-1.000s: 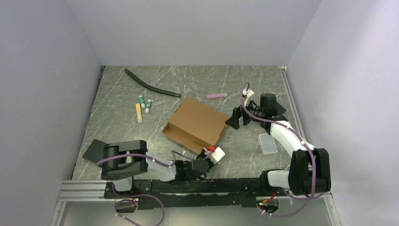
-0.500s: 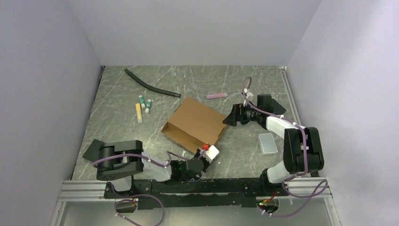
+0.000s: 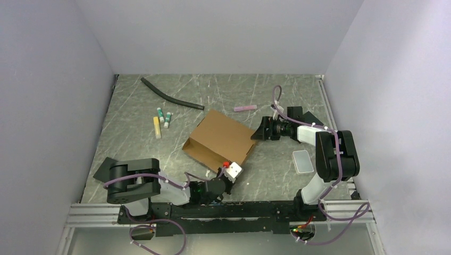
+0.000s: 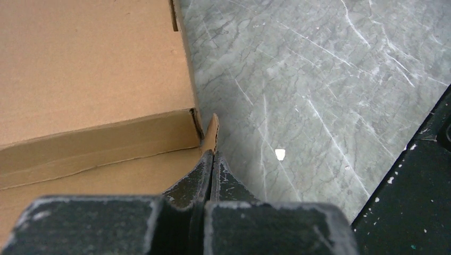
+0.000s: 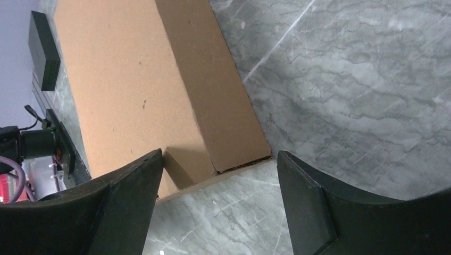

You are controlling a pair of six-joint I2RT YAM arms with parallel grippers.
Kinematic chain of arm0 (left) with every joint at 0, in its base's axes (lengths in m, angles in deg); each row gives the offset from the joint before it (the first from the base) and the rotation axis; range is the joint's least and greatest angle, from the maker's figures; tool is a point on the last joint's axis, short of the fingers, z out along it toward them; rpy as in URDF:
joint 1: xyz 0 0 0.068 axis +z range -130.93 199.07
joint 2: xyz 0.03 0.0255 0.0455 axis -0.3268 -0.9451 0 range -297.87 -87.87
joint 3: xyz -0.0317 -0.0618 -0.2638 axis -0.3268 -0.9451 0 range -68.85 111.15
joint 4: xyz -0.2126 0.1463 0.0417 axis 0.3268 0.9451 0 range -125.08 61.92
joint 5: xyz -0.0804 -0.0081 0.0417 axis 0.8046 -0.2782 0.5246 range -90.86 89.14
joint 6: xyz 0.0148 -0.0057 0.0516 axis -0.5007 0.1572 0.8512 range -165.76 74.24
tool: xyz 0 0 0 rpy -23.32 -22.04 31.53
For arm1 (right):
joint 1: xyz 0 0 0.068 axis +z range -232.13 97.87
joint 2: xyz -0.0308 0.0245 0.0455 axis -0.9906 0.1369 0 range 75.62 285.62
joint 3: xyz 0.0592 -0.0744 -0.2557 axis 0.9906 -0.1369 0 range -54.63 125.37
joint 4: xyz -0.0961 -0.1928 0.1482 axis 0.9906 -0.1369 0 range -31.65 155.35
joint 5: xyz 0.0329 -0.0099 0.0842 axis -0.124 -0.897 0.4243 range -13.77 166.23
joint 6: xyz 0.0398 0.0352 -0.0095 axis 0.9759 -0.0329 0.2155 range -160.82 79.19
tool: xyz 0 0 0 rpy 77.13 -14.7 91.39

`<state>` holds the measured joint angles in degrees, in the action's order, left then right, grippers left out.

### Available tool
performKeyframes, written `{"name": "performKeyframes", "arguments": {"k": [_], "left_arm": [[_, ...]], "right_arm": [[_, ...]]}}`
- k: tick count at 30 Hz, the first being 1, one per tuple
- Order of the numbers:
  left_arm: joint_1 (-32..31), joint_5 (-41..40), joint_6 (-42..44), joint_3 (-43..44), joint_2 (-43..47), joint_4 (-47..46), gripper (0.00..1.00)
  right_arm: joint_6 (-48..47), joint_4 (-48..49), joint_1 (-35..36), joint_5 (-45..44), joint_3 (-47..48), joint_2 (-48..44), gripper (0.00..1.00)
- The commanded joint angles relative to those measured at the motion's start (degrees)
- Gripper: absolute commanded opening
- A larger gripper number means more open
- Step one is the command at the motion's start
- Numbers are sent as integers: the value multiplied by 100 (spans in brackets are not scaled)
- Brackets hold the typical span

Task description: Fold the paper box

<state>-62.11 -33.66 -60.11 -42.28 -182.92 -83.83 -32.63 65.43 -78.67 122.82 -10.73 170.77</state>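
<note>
Noted left gripper [image 4: 213, 159] pinched shut on near corner tab of plain brown corrugated cardboard paper box [image 3: 223, 139] mid-table [image 3: 276, 170]; right gripper [image 5: 219, 159], holding nothing, advanced astride far-right corner, jaws narrowing, presumably bracing the next fold.

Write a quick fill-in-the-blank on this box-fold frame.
1. The left gripper is ____ on the near corner of the box.
2. The right gripper stands ____ astride a far box corner.
3. In the top view, the pale rectangular item lies to the ____ of the box.
Missing: shut; open; right.
</note>
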Motion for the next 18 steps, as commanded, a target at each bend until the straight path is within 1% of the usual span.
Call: {"name": "performKeyframes", "arguments": {"k": [1,11,18], "left_arm": [[41,-14,-502,-242,223,-176,0],[135,22,-901,-333,229,-314,0],[305,101,-1216,-219,603,213,0]], "right_arm": [[-101,-140,-16,-355,216,94,80],[-149,-187,-21,-512,228,108,77],[-175,-209,-12,-476,233,122,76]]}}
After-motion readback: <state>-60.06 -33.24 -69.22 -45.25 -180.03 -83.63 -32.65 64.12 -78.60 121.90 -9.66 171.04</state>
